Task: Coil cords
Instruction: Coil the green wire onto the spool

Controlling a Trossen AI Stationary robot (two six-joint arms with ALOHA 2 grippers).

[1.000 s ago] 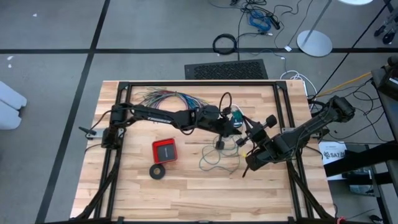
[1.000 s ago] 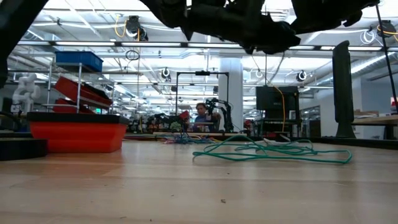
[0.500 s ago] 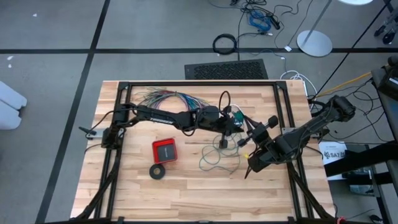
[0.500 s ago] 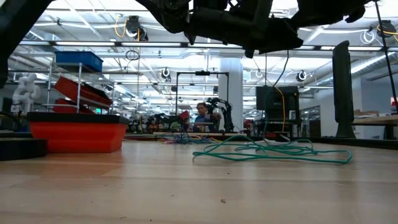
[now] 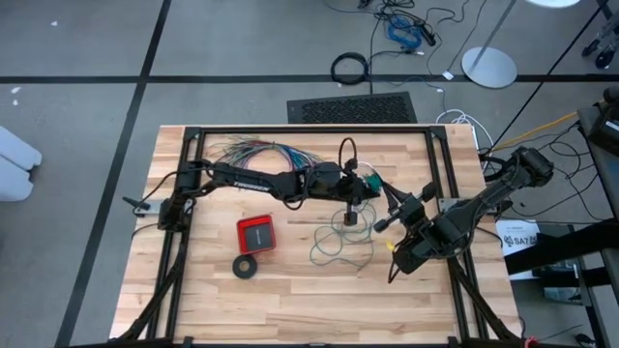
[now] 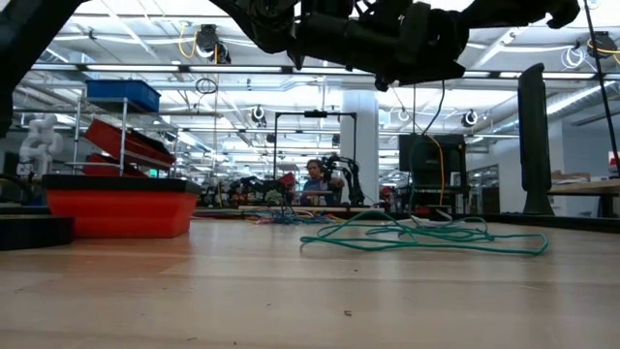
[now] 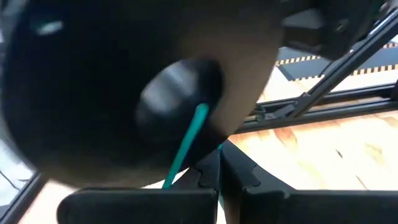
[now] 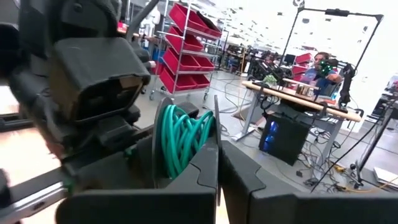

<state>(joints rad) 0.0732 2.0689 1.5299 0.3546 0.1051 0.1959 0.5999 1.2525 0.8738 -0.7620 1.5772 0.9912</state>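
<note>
Above the table [image 5: 290, 280], both grippers, left [image 5: 363, 186] and right [image 5: 389, 245], fingers together, over teal-green wire [image 5: 334, 246].

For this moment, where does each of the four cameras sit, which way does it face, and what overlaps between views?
High view: above, looking straight down on the table; both arms, left claw, right claw.
Low view: table height, level into the room; arms overhead, teal wire on the wood.
Left wrist view: on the left arm, blocked by a dark round piece; own shut fingers below.
Right wrist view: on the right arm, facing the room; own shut fingers below, coiled teal wire ahead.
Shared: the teal wire.
</note>
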